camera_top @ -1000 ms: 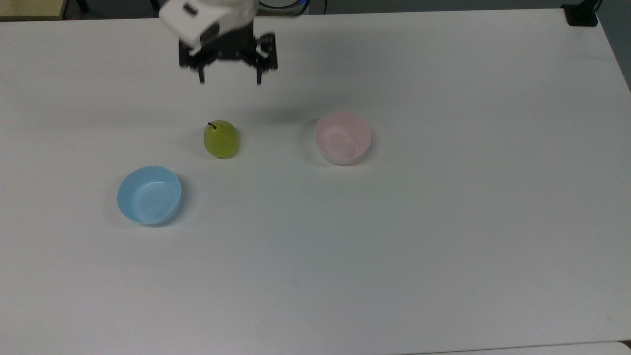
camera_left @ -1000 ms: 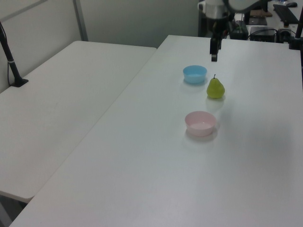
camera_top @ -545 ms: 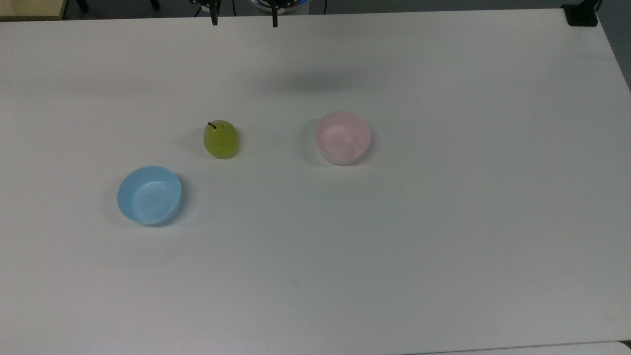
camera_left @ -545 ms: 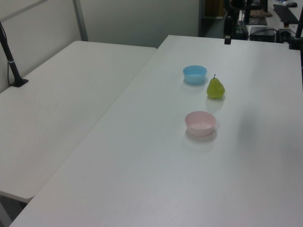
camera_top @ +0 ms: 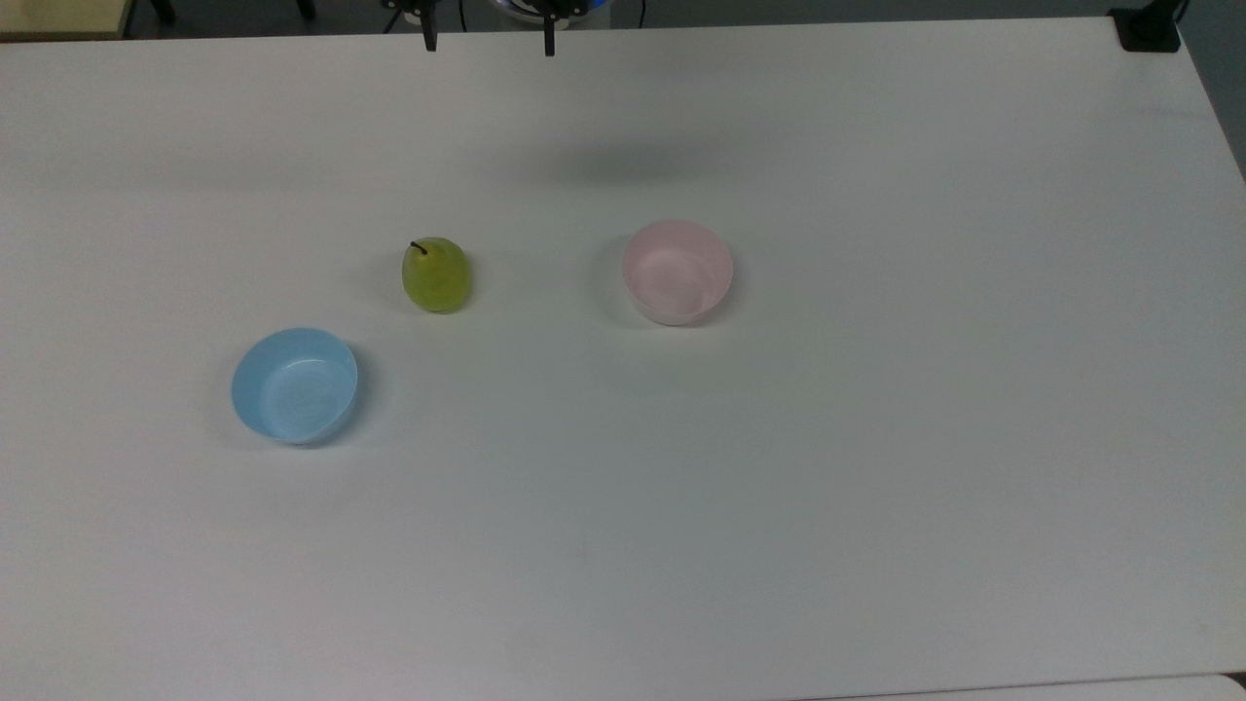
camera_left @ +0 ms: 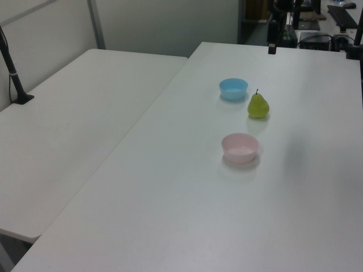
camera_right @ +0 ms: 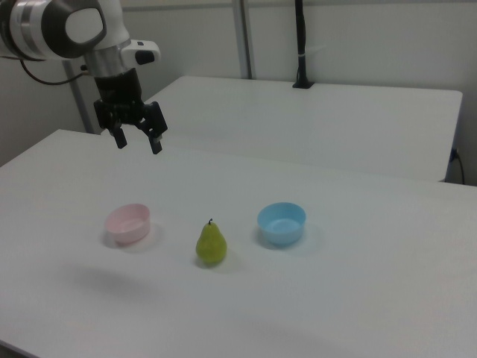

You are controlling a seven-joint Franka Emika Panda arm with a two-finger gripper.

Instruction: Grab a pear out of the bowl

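The yellow-green pear [camera_top: 437, 276] [camera_left: 258, 106] [camera_right: 211, 243] stands upright on the white table, between the two bowls and outside both. The pale pink bowl [camera_top: 677, 271] [camera_left: 240, 147] [camera_right: 127, 223] holds nothing. My gripper [camera_right: 137, 141] hangs high above the table near its far edge, open, with nothing between its fingers. Its two fingertips [camera_top: 429, 40] poke in at the top view's upper edge; one finger [camera_left: 271, 47] shows in the left view.
A light blue bowl [camera_top: 294, 385] [camera_left: 233, 88] [camera_right: 281, 223] sits on the pear's other side. A second white table [camera_left: 68, 119] stands alongside. A black stand [camera_top: 1149, 27] sits at the table's corner.
The gripper has risen and drawn back from above the pear toward the table's far edge, then stayed nearly still. Pear and bowls have not moved.
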